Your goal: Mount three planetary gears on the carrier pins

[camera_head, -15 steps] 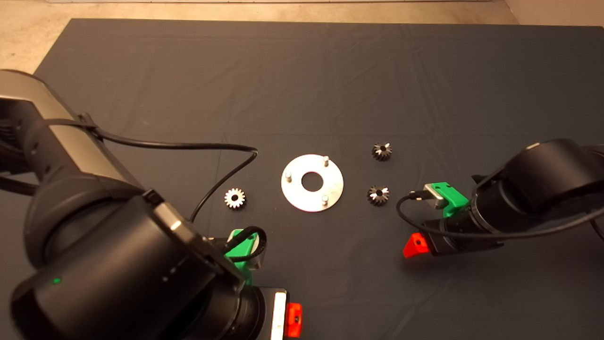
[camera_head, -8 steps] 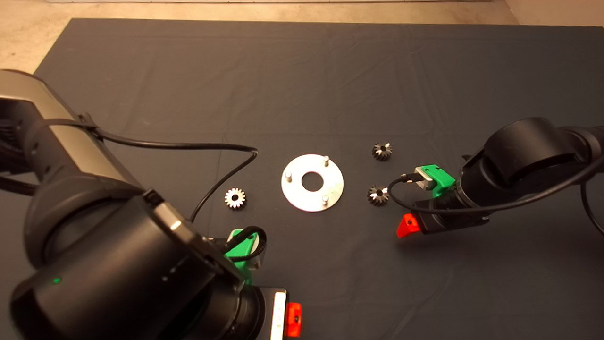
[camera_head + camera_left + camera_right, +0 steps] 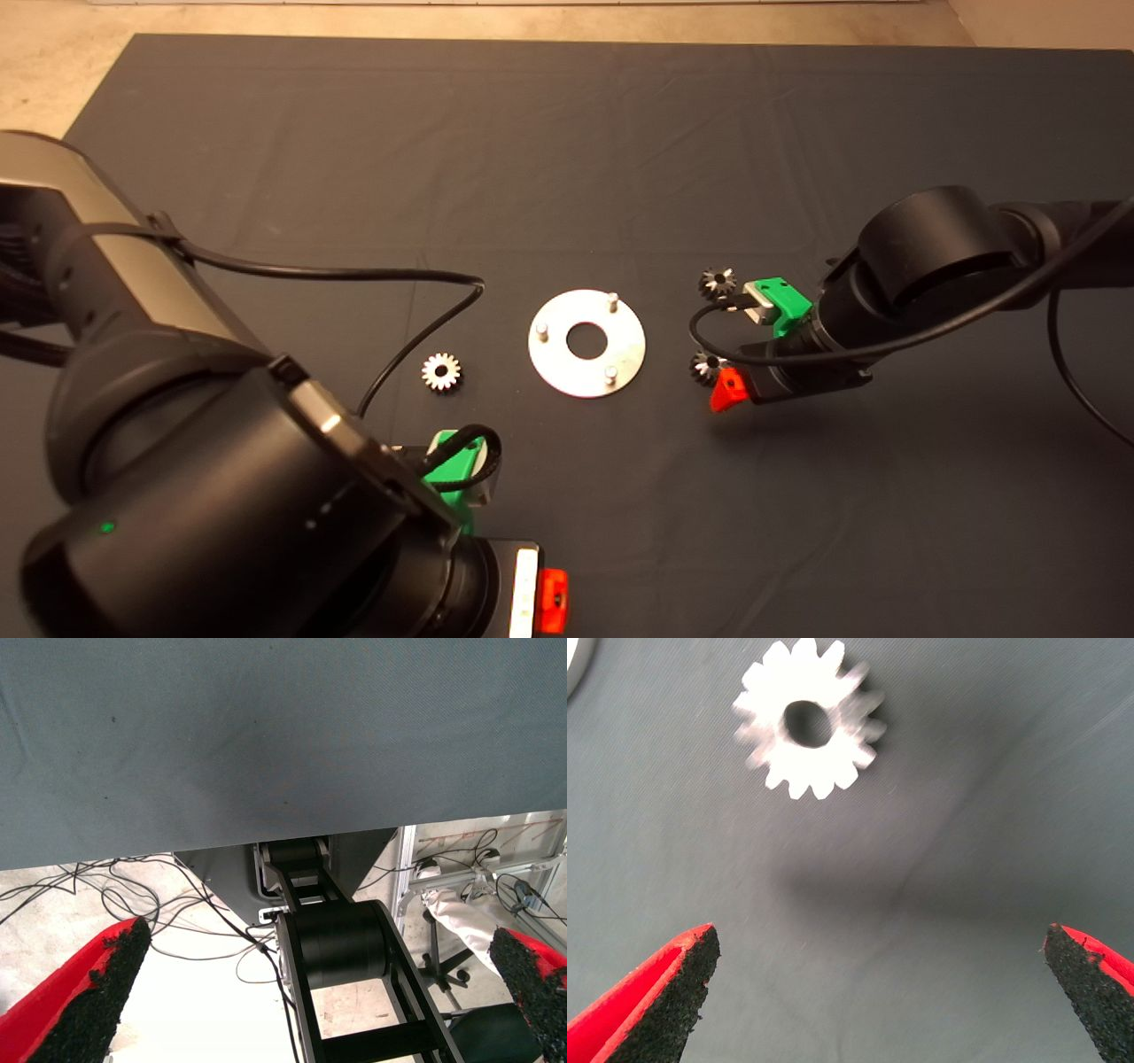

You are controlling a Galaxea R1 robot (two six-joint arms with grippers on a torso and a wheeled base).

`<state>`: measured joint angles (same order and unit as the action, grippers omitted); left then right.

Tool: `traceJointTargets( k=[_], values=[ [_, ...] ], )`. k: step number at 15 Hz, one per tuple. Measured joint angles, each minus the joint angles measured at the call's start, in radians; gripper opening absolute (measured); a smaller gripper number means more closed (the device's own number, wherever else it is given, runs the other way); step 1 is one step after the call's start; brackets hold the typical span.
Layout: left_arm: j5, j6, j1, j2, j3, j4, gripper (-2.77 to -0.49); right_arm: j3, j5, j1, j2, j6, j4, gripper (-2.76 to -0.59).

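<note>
The right gripper [image 3: 877,992] hangs low over the mat [image 3: 567,133] with its two red fingers spread wide, holding nothing and touching nothing; in the right wrist view the nearest gear [image 3: 808,722] lies flat ahead of the pads, not yet between them. From the head view that gear [image 3: 706,364] sits on the mat just beside the disc [image 3: 586,342], partly hidden by the right gripper [image 3: 728,390]. To do this pick well, the gripper should probably advance until the gear is centred between the pads, settle close to the mat, and close across the teeth evenly — a lopsided pinch could tip or flick such a small wheel. Keeping it level would help its centre hole meet a post later. A second gear [image 3: 718,282] lies near the wrist's green mount, a third [image 3: 440,371] on the far side of the disc, well apart from the others. All three carrier pins [image 3: 610,374] stand bare, so no gear is installed yet. The left gripper [image 3: 310,992] waits at the mat's near edge, fingers wide apart and empty, its camera seeing the floor beyond.
</note>
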<state>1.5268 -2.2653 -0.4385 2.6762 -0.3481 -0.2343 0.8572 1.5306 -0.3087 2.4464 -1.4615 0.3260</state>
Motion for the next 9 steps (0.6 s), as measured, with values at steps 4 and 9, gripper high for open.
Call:
traceJointTargets(
  k=[4,9],
  values=[
    [0.0,0.0,0.0,0.0,0.0,0.0,-0.49,0.014,0.0,-0.001,0.015,0.002,0.029,-0.62],
    [0.0,0.0,0.0,0.0,0.0,0.0,-0.49,0.035,0.002,-0.001,0.034,0.002,0.055,-0.62]
  ],
)
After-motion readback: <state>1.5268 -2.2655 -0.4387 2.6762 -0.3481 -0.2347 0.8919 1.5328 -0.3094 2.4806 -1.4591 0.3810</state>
